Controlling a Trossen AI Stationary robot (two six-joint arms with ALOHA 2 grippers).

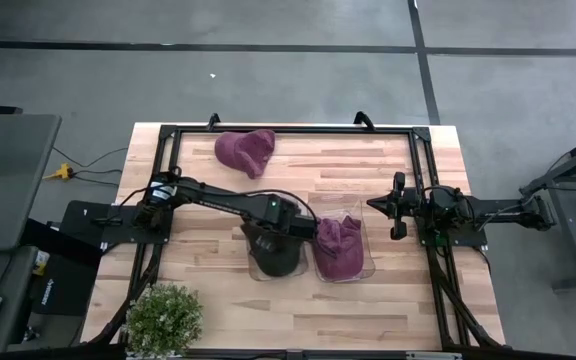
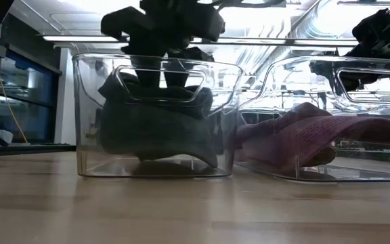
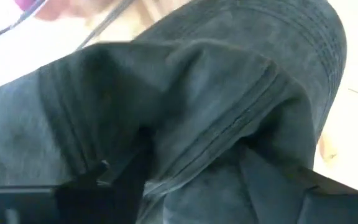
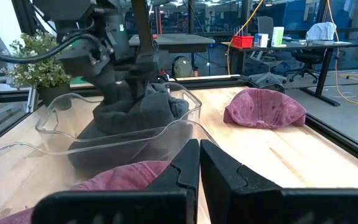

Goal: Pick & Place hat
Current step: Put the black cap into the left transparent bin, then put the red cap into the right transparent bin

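A dark grey hat (image 1: 276, 255) sits bunched in a clear bin (image 2: 87, 122) near the table's middle. My left gripper (image 1: 273, 232) reaches down into that bin and is open at the hat (image 2: 158, 129). A maroon hat (image 1: 338, 248) lies in a second clear bin (image 1: 368, 255) just to the right, part of it draped toward the bin's front (image 2: 317, 132). Another maroon hat (image 1: 246, 150) rests on the bare table near the far edge. My right gripper (image 1: 371, 204) hovers shut to the right of the bins, touching nothing. My left gripper (image 3: 185, 174) has its two fingers open at a raised fold of the dark hat's cloth (image 3: 229, 81), coming from above and pointing down into the bin (image 2: 161, 78). The hat sits bunched below the fingers inside the bin; its lower edge (image 2: 175, 159) rests on the floor.
A potted plant (image 1: 163, 318) stands at the table's near left corner. A black frame (image 1: 168, 135) runs round the tabletop. Bare wood lies between the far maroon hat (image 4: 265, 109) and the bins, and along the near edge.
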